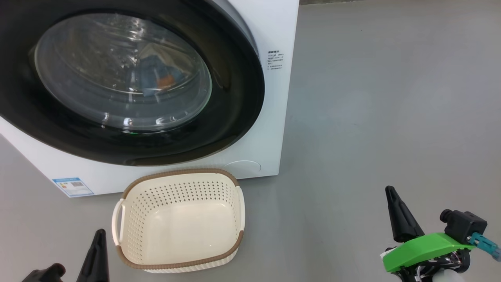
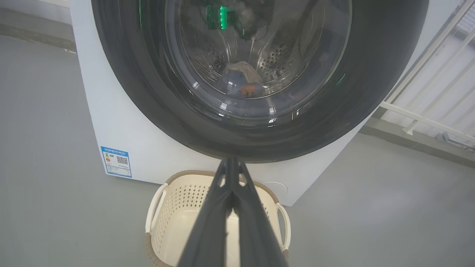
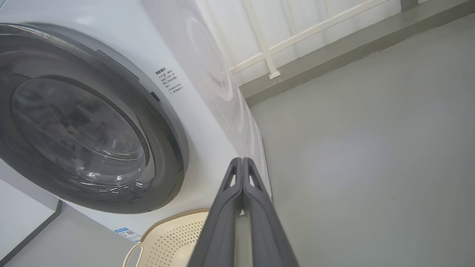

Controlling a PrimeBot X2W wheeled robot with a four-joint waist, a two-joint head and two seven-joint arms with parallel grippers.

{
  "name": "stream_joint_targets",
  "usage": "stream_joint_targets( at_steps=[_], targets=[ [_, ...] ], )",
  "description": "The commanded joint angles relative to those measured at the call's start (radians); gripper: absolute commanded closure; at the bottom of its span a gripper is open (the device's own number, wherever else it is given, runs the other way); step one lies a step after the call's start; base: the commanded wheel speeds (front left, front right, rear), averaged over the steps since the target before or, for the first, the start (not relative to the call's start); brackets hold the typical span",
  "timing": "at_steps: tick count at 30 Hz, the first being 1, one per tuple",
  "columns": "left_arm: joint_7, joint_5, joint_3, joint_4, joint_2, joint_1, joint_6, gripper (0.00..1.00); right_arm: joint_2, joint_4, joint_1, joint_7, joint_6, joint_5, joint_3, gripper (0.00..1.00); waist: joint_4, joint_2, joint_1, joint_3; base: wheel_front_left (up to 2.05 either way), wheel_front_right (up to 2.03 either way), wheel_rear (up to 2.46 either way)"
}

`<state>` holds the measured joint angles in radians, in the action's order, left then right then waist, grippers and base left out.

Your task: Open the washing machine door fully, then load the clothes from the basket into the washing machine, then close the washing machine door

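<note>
Behind the glass of the washing machine door (image 1: 123,74) you can see the clothes (image 1: 158,76) — blue and orange cloth lying low in the drum — while the basket (image 1: 180,171) sits bare on the floor just before the washing machine (image 1: 274,35). The door looks flush with the front, so the step in hand is, I judge, confirming the close. Both pincers are pressed together and hold nothing: the left gripper (image 2: 230,165) points over the basket toward the door's lower rim, and the right gripper (image 1: 391,196) hangs well aside. Check that the rim sits even all round — if not, push on the black rim, not the glass.
</note>
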<state>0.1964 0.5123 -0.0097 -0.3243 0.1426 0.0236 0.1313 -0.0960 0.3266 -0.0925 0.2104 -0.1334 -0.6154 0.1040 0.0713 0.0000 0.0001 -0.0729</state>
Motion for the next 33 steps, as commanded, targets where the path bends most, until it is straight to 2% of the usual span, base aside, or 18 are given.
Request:
stream_joint_targets(
  at_steps=[1,33],
  targets=[
    [-0.002,0.020,0.015,0.025,0.011,0.025,0.000,1.00,-0.008,-0.029,-0.023,-0.006,0.000,-0.021,-0.007,1.00,-0.001,0.0000,-0.0001,0.001,0.00,0.00,0.00],
    [-0.096,0.348,0.048,0.041,-0.020,0.043,0.000,1.00,0.001,-0.046,-0.020,-0.095,0.001,-0.327,-0.061,1.00,-0.022,0.0000,-0.0001,0.022,0.00,0.00,0.00]
  ],
)
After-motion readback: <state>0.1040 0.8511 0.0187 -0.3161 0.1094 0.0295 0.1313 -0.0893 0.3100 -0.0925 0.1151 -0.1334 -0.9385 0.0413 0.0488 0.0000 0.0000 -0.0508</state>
